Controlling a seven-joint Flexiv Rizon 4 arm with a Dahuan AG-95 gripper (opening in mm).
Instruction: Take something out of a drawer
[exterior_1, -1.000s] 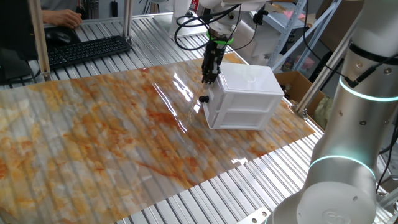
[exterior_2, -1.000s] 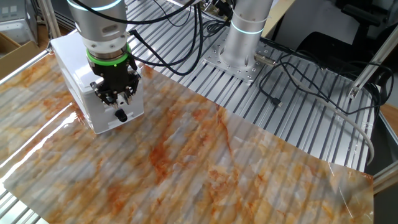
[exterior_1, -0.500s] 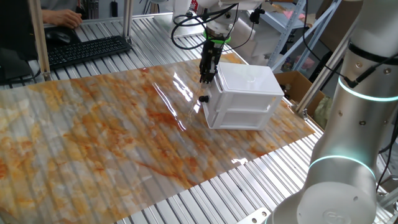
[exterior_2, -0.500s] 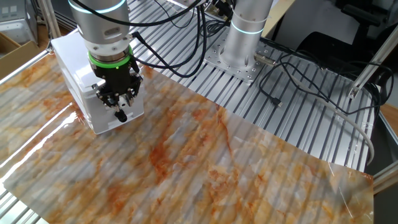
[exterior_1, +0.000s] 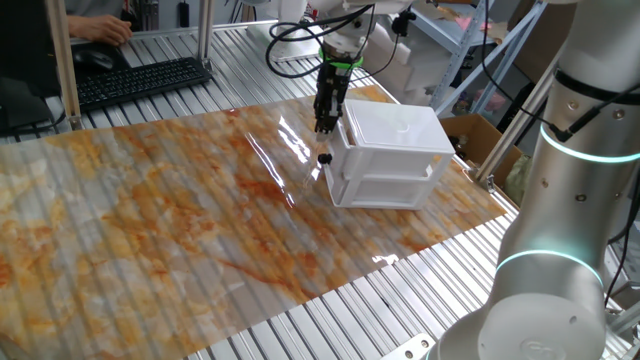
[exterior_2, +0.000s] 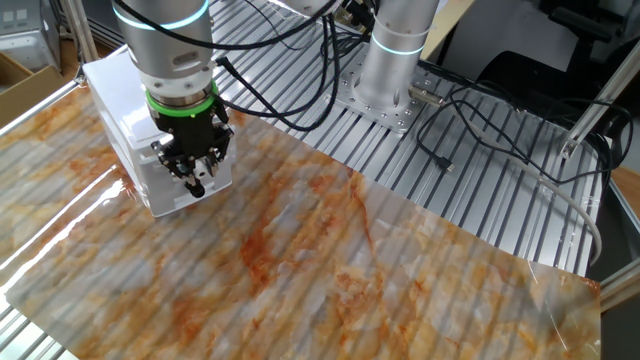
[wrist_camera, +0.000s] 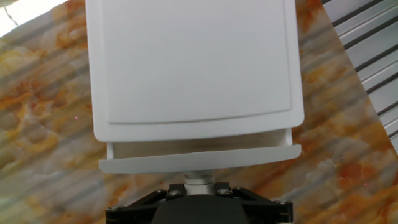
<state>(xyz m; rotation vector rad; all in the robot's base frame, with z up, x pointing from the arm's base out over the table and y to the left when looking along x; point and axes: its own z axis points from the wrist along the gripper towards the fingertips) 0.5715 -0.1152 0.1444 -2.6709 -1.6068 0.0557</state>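
Observation:
The white two-drawer cabinet (exterior_1: 395, 150) stands on the marbled mat; it also shows in the other fixed view (exterior_2: 125, 110). Its top drawer (wrist_camera: 199, 160) is pulled out a little, leaving a narrow gap under the cabinet's lid (wrist_camera: 193, 62). My gripper (wrist_camera: 198, 186) is shut on the top drawer's knob (wrist_camera: 198, 180) at the drawer front. It shows in one fixed view (exterior_1: 325, 122) and in the other fixed view (exterior_2: 192, 172). What lies inside the drawer is hidden. The lower drawer stays closed.
The orange marbled mat (exterior_1: 180, 220) covers the slatted metal table. A keyboard (exterior_1: 140, 80) and a person's arm are at the far left. A cardboard box (exterior_1: 480, 135) sits behind the cabinet. A second robot base (exterior_2: 395, 60) and cables (exterior_2: 470, 130) lie on the table.
My gripper has moved away from the cabinet with the knob in it, and the top drawer has slid out a little.

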